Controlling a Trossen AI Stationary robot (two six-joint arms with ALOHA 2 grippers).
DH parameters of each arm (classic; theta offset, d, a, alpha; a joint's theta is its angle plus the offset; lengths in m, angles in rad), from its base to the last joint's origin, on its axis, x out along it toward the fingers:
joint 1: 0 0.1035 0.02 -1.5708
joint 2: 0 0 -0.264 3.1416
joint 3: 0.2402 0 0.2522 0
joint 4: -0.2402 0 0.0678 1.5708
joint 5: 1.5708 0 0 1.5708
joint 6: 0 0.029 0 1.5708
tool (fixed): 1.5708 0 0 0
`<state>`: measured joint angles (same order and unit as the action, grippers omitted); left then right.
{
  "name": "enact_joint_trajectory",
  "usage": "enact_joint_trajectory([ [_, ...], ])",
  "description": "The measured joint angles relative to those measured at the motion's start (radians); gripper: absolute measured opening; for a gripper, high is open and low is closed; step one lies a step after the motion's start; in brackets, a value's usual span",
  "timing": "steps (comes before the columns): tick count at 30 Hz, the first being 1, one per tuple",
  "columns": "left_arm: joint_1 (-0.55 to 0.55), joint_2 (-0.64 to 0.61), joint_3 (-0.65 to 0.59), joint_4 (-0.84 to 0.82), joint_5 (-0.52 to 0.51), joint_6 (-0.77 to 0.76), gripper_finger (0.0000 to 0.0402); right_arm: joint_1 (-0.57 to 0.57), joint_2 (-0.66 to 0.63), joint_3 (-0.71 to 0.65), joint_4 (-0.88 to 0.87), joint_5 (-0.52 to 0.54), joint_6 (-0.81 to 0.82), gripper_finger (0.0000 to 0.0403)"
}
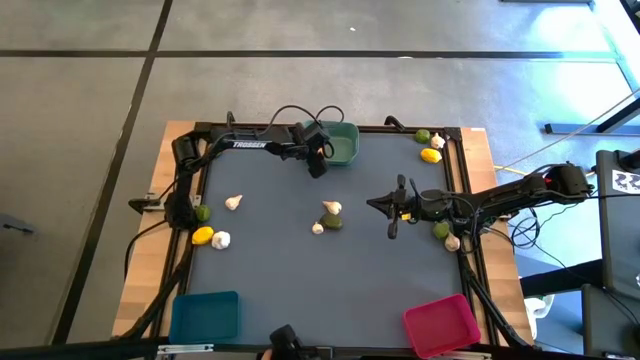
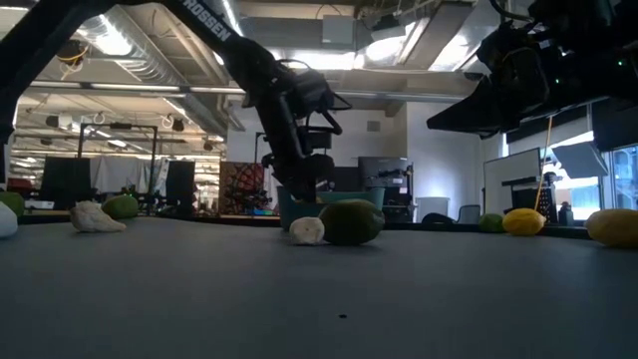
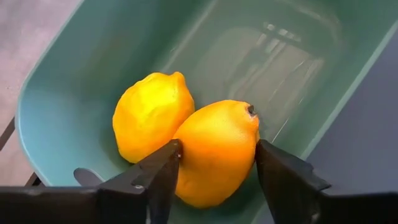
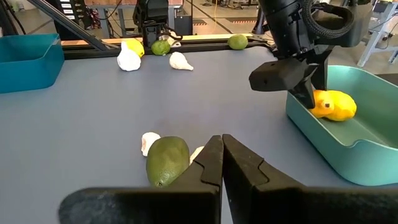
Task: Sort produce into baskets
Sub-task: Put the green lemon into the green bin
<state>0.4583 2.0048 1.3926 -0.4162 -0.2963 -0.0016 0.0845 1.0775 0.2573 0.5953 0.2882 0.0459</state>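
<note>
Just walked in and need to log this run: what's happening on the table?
The left gripper is down in the teal basket, its fingers either side of a lemon beside a second lemon. The right gripper waits shut over mid-table near an avocado and garlic bulbs. More produce lies scattered; the blue basket and pink basket look empty.

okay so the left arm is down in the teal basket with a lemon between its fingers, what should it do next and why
Probably finish opening the left gripper and lift straight out. Its lemon already sits inside the teal basket, touching a second lemon, and the fingers flank it closely. The right gripper waits shut over mid-table.
</note>
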Motion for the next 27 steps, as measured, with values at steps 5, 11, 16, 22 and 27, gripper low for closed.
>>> enact_joint_trajectory([
  [5,-0.005,0.001,0.000,-0.002,0.000,0.004,0.0258,0.000,0.000,0.000,0.000,0.000,0.000,0.0010],
  [11,-0.020,-0.038,0.000,-0.023,0.001,0.026,0.0275,0.000,0.000,0.000,-0.001,0.000,0.000,0.0010],
  [16,-0.049,-0.122,0.000,-0.045,0.001,0.030,0.0270,0.000,0.000,0.000,-0.001,0.000,0.000,0.0010],
  [22,-0.106,-0.245,0.000,-0.080,0.001,0.009,0.0270,0.000,0.000,0.000,-0.001,0.000,0.000,0.0010],
  [27,-0.171,-0.306,0.000,-0.097,0.001,-0.049,0.0268,0.000,0.000,0.000,0.001,0.000,-0.024,0.0010],
])
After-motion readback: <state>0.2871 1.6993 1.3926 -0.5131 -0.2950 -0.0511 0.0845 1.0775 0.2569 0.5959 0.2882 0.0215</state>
